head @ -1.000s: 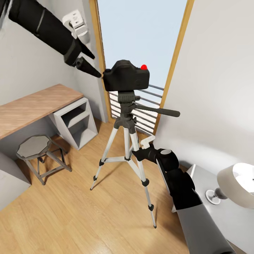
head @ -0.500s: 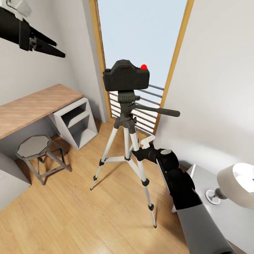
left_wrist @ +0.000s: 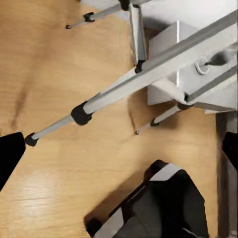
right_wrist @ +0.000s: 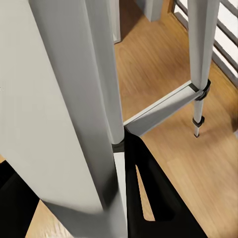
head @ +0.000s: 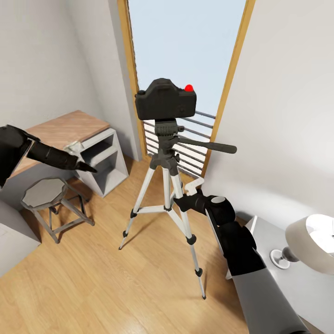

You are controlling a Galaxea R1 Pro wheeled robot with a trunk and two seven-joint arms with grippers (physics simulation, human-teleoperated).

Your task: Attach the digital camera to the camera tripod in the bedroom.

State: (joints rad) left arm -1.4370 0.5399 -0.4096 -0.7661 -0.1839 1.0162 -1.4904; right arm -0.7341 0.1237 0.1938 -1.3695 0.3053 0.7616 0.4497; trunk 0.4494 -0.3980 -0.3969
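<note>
Left gripper [head: 79, 164], its two fingers seemingly drawn together to a point and holding nothing, was seen low beside the desk's [head: 51, 134] outer end, above the stool [head: 44, 192] and well apart from the camera tripod [head: 167, 195]. Right gripper [head: 185, 197] was closed around a tripod leg just below the hub; in the right wrist view a dark finger [right_wrist: 148, 193] was pressed against the silver tube. The digital camera [head: 165, 99] was seated upright on the tripod's head, before the window [head: 185, 46]. The attachment was judged complete. Release of the leg was judged the only move remaining, to be done without tipping the tripod.
</note>
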